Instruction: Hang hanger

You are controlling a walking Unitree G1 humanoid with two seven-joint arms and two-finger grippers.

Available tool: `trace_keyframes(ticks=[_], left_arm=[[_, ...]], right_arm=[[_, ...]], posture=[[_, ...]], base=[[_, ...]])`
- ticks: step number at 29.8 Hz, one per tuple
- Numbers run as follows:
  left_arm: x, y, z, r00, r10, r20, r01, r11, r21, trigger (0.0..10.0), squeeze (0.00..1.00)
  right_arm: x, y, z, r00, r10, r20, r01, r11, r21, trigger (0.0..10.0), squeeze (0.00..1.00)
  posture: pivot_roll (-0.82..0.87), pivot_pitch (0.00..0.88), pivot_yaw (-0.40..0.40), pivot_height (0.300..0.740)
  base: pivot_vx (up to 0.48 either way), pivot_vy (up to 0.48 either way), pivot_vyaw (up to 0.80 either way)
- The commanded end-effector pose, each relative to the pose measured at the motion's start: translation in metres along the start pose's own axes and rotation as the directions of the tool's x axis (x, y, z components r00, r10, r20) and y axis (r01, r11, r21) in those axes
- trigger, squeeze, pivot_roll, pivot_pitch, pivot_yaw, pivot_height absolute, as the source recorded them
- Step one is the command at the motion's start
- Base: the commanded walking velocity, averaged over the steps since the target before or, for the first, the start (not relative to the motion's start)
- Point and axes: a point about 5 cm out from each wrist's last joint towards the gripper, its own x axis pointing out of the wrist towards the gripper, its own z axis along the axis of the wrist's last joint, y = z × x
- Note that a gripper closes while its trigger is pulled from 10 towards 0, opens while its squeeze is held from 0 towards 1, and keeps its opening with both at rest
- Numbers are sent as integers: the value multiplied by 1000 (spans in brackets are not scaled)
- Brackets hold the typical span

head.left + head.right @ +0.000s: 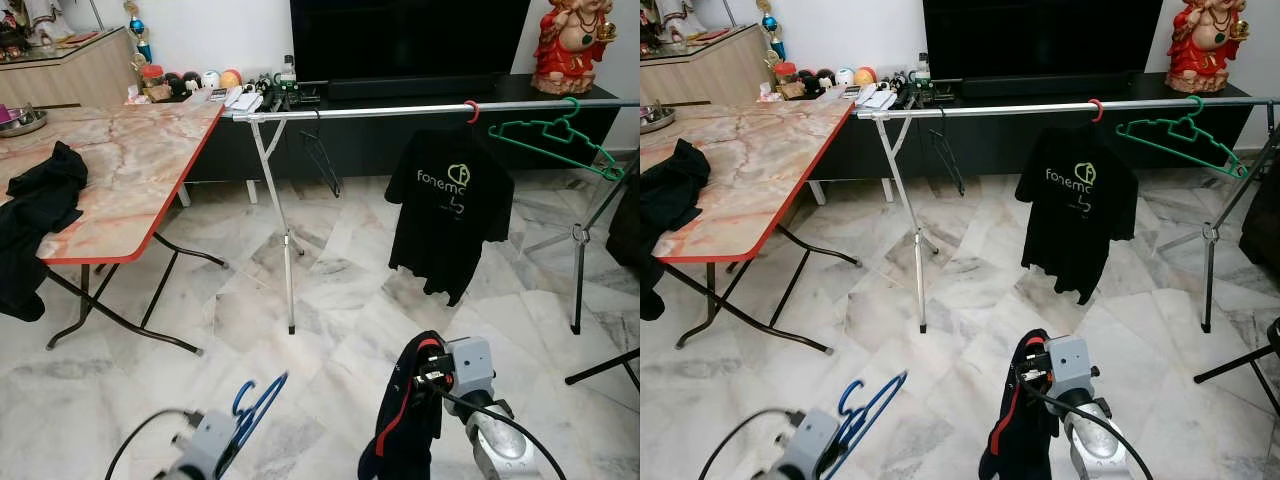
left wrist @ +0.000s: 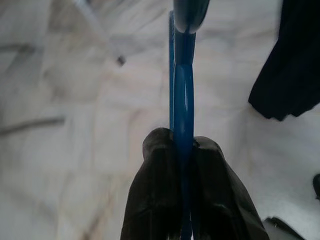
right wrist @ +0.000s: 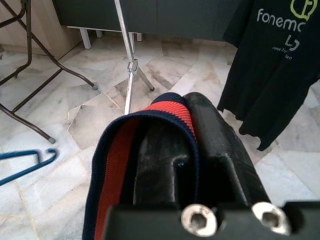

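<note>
My left gripper (image 1: 228,435) is low at the left, shut on a blue hanger (image 1: 256,402) whose hook points up. In the left wrist view the black fingers (image 2: 155,195) pinch the blue hanger (image 2: 183,100) edge-on. My right gripper (image 1: 428,372) is low at the right, shut on the red-striped collar of a dark garment (image 1: 404,435) that hangs down from it. In the right wrist view the collar (image 3: 145,120) drapes over one finger (image 3: 215,140). Ahead, the silver clothes rail (image 1: 380,111) carries a black T-shirt (image 1: 450,210) on a red hanger, a green hanger (image 1: 555,135) and a thin black hanger (image 1: 322,160).
A marble-top folding table (image 1: 130,170) with black clothes (image 1: 35,215) stands at the left. The rail's support pole (image 1: 288,260) is straight ahead and another stand's legs (image 1: 600,370) are at the right. A dark TV cabinet (image 1: 380,90) runs behind the rail.
</note>
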Motion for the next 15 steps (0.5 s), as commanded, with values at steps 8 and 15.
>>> trace_keyframes(ticks=[8, 15], left_arm=[[7, -13, 23, 923, -369, -105, 383, 875, 296, 10000, 0], [7, -17, 38, 844, -503, -186, 535, 759, 372, 10000, 0]], right_arm=[[16, -4, 22, 999, 15, 44, -14, 999, -29, 10000, 0], [16, -2, 18, 1000, 25, 15, -25, 999, -40, 10000, 0]], posture=[[35, 44, 38, 740], [32, 50, 32, 740]], base=[[0, 0, 0], [0, 0, 0]])
